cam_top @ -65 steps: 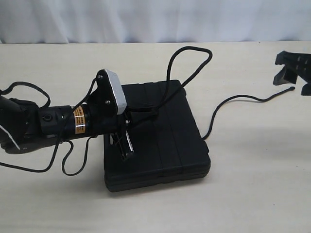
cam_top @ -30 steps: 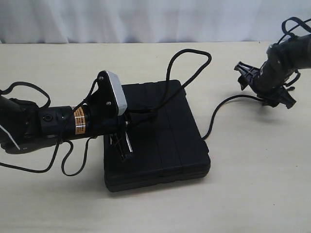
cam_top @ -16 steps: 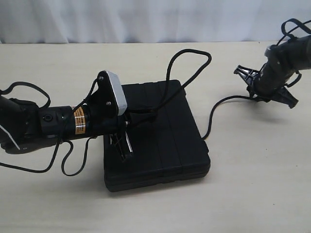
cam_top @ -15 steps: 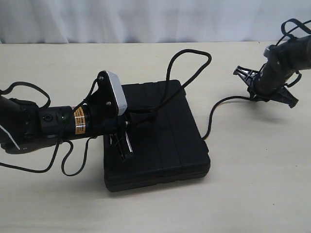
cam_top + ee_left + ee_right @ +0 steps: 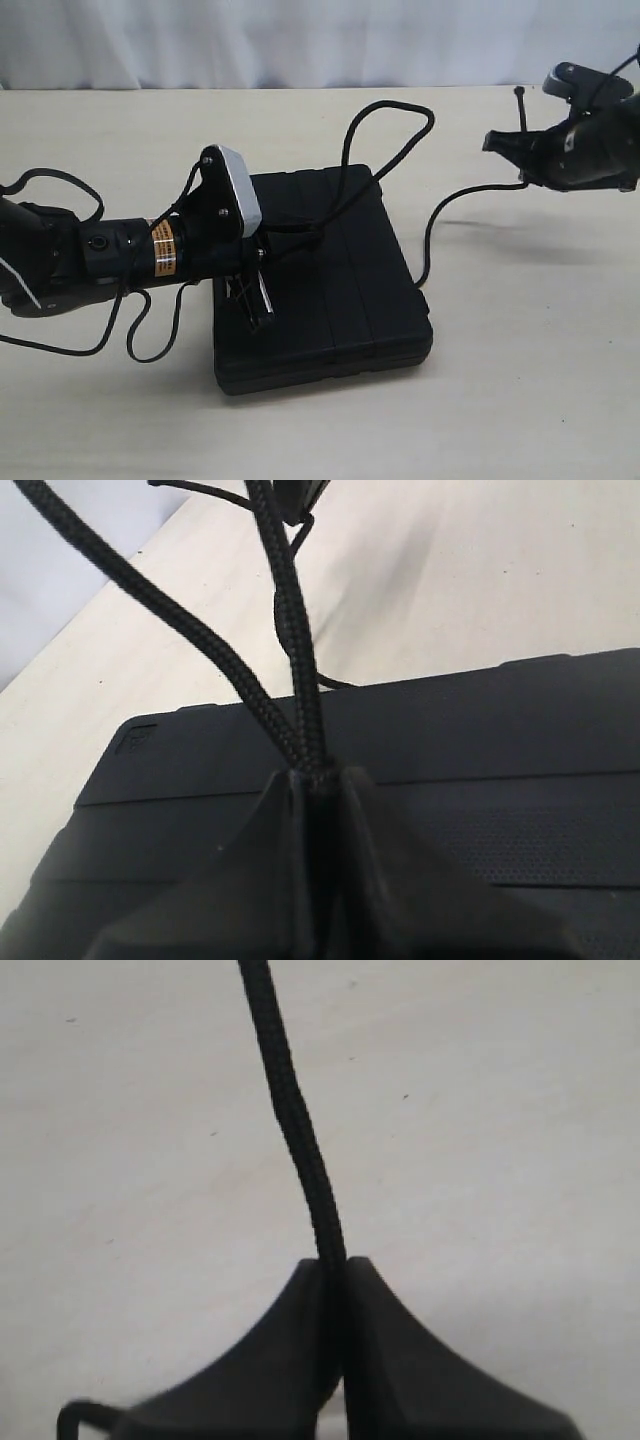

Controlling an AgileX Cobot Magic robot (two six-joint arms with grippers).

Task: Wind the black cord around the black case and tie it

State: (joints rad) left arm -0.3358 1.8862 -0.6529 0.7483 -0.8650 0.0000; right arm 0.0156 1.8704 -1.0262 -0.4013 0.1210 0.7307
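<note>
Beige tabletop, white backdrop. Black case lies flat at centre. Left gripper over its 9 o'clock side, clenched on two strands of the black cord. Cord loops past 12 o'clock and trails toward 2 o'clock. There the right gripper pinches it near the tip, raised off the table.

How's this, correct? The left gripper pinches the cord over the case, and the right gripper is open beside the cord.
No, the right gripper is shut on the cord; the right wrist view shows it. The rest holds.
</note>
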